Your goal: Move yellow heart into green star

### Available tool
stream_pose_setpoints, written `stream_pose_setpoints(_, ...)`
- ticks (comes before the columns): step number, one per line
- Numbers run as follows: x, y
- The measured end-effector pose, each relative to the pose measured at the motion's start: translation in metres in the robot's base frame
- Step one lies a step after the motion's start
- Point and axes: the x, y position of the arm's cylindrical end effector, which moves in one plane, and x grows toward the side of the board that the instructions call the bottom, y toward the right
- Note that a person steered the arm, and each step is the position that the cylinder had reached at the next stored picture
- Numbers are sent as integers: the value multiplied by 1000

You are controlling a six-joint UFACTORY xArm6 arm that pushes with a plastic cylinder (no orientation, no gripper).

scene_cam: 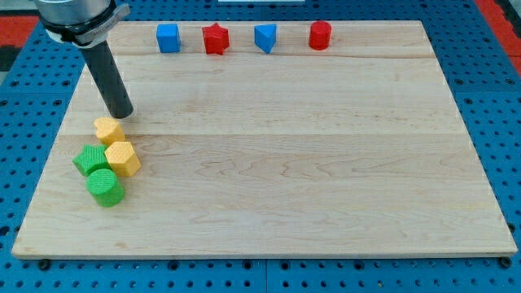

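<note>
Near the worktop's (269, 163) left edge, my tip (122, 115) stands just above a yellow block (108, 129) clustered with another yellow block (123, 158) and two green blocks (89, 159).

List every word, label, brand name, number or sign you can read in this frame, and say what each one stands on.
None: no readable text, number or sign shows in the camera view.
The wooden board, the blue pegboard under it and the dark rod ending in my tip carry no print.
The blocks are plain too, among them the blue cube and red star at the view's top, and the yellow block just below my tip.
</note>
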Motion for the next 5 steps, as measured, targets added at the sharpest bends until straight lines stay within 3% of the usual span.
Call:
stream_pose_setpoints(2, 38, 4)
stream_pose_setpoints(4, 32, -11)
stream_pose_setpoints(5, 35, -47)
